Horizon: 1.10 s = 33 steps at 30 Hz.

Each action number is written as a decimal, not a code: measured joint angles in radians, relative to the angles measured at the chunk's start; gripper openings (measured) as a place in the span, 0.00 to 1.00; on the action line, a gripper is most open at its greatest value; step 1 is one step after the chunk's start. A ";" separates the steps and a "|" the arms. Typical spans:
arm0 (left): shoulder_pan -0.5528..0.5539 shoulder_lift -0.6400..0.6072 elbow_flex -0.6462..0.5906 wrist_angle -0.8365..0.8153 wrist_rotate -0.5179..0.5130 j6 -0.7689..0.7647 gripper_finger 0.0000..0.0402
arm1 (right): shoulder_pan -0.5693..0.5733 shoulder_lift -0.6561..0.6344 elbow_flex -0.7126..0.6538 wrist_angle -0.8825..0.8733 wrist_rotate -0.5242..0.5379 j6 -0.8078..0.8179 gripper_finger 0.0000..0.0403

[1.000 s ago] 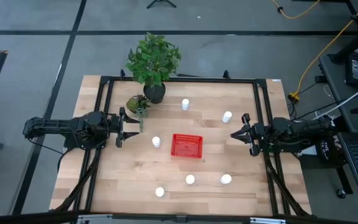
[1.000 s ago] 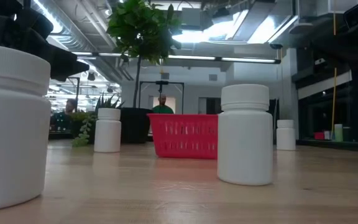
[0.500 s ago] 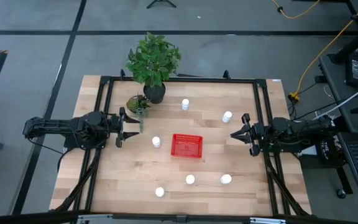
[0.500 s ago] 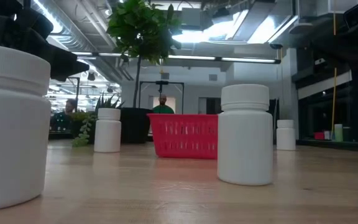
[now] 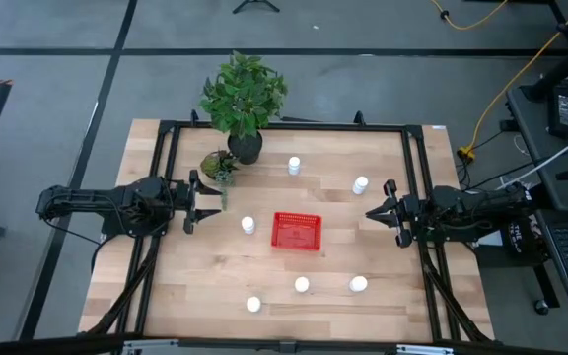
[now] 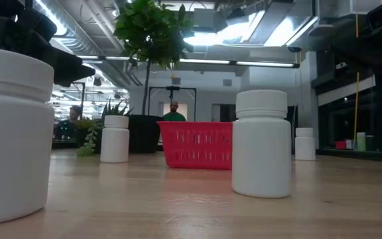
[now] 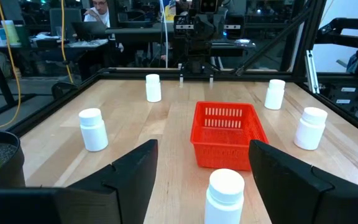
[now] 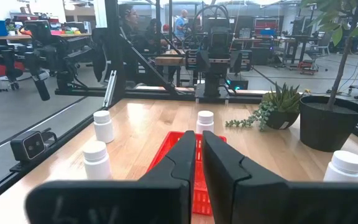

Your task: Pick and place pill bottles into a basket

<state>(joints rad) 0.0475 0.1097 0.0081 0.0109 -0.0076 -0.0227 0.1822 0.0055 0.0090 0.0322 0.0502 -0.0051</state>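
The red mesh basket [image 5: 297,231] stands at the table's middle on its base. Six white pill bottles stand upright around it: two at the far side [image 5: 294,165] [image 5: 361,184], one just left of the basket [image 5: 248,225], and three near the front edge [image 5: 253,305] [image 5: 302,285] [image 5: 359,284]. My left gripper [image 5: 195,203] is open and empty at the table's left side, pointing at the bottle left of the basket [image 7: 224,193]. My right gripper [image 5: 371,213] is shut and empty at the right side, pointing at the basket [image 8: 176,143].
A tall potted plant in a black pot [image 5: 245,146] and a small succulent [image 5: 219,165] stand at the far left, close to my left gripper. A black frame [image 5: 284,126] runs along the table's edges. People show in the room beyond the table.
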 joint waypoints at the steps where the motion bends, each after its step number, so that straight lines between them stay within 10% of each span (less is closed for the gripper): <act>1: 0.000 0.000 0.000 0.000 0.000 0.000 0.61 | 0.000 0.000 0.000 0.000 0.000 0.000 0.08; 33: 0.000 0.000 0.000 0.023 -0.098 0.125 0.61 | -0.005 0.000 0.000 0.176 0.071 0.136 0.08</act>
<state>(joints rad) 0.0475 0.1093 0.0078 0.0337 -0.1054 0.1021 0.1771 0.0055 0.0086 0.2082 0.1216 0.1312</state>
